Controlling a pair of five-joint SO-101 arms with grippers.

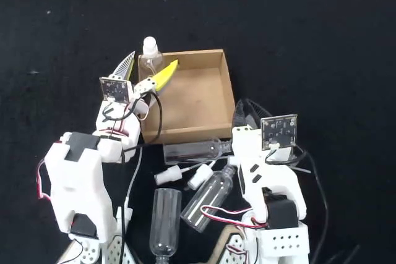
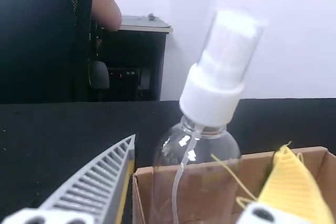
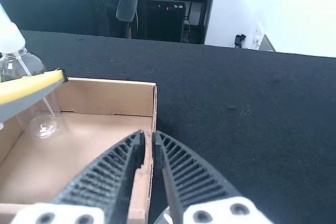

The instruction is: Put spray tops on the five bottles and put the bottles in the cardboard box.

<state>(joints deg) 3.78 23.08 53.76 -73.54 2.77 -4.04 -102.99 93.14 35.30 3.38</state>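
Note:
A clear bottle (image 1: 150,59) with a white spray top (image 2: 223,66) stands upright inside the cardboard box (image 1: 204,91), in its far left corner. My left gripper (image 1: 153,60) is open around it, the grey finger (image 2: 100,182) outside the box wall and the yellow finger (image 2: 291,187) inside. Neither finger touches the bottle. My right gripper (image 3: 149,136) is shut on nothing, beside the box's right wall (image 3: 148,119) near the front corner. Three uncapped bottles lie in front of the box (image 1: 195,150) (image 1: 210,199) (image 1: 165,217), with two loose spray tops (image 1: 169,175) (image 1: 201,177) among them.
Both arm bases (image 1: 80,183) (image 1: 275,202) stand at the near edge, with the lying bottles between them. Cables (image 1: 158,115) run over the box's front left corner. Black cloth (image 1: 322,47) covers the table right of and beyond the box.

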